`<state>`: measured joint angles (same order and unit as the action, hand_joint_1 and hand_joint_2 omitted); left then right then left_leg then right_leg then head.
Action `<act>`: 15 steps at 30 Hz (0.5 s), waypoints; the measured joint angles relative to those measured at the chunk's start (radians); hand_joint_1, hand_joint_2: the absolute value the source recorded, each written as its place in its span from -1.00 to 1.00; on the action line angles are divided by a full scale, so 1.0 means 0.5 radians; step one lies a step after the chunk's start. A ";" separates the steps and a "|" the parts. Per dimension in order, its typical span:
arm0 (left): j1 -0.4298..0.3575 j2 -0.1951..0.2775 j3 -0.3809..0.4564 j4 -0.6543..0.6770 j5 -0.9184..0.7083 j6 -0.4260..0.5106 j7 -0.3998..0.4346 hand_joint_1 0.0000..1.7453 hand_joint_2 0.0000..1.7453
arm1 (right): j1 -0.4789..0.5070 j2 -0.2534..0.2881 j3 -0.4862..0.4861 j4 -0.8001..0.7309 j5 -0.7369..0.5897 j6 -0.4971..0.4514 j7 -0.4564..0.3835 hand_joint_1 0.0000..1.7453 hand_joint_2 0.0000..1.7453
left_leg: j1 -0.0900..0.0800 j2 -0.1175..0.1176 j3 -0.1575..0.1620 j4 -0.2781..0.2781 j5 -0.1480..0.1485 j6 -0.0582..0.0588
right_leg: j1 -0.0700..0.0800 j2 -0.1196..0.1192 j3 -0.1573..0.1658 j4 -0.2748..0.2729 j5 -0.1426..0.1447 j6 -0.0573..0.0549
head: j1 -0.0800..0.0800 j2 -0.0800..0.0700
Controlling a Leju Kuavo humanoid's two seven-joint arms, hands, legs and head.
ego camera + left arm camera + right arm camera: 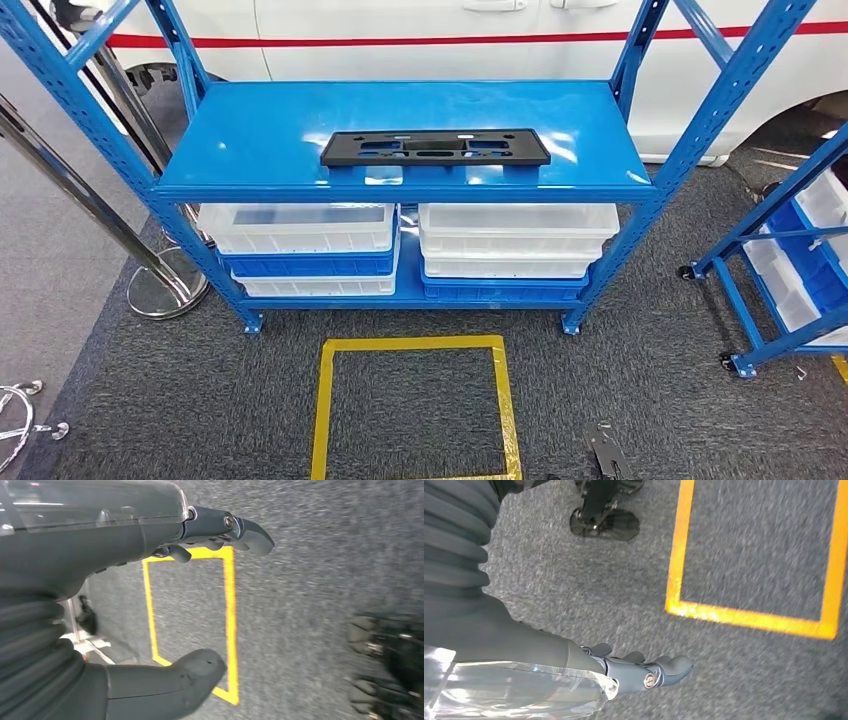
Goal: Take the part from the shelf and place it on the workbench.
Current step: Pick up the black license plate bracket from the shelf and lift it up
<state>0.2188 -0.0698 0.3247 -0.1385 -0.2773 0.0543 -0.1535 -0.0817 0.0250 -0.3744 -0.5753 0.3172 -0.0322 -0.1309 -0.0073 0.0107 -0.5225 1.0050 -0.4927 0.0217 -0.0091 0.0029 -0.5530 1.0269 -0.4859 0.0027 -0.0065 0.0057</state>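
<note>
Part (434, 147) is lying flat near the front of the top shelf (260, 130), left hand (200, 605) and right hand (644, 672) both loose and empty over the carpet, so I'd grab both ends evenly and lift level.

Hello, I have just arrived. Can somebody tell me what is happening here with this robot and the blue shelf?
Nothing is being handled yet. The robot stands facing a blue shelf, with a yellow tape square marked on the carpet in between. A flat black part lies untouched on the top level, and white and blue bins are stacked on the level below. Both arms hang down over the carpet: the left hand and the right hand hold nothing, fingers apart.
</note>
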 joint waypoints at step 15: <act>-0.248 -0.065 0.495 -0.002 -0.544 0.017 -0.215 -1.00 -1.00 | -0.204 0.125 -0.550 0.242 0.531 0.038 -0.272 -1.00 1.00 | 0.017 -0.010 -0.035 0.011 0.014 -0.008 | -0.006 0.001 -0.005 -0.010 0.014 0.014 | 0.000 0.000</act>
<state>0.0948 -0.1023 0.5721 -0.1394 -0.5492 0.0626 -0.2612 -0.1836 0.0874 -0.6492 -0.4543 0.5828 -0.0130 -0.2669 0.0013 0.0059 -0.5399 1.0103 -0.4859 0.0175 -0.0123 0.0033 -0.5556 1.0219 -0.4789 0.0099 -0.0067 0.0057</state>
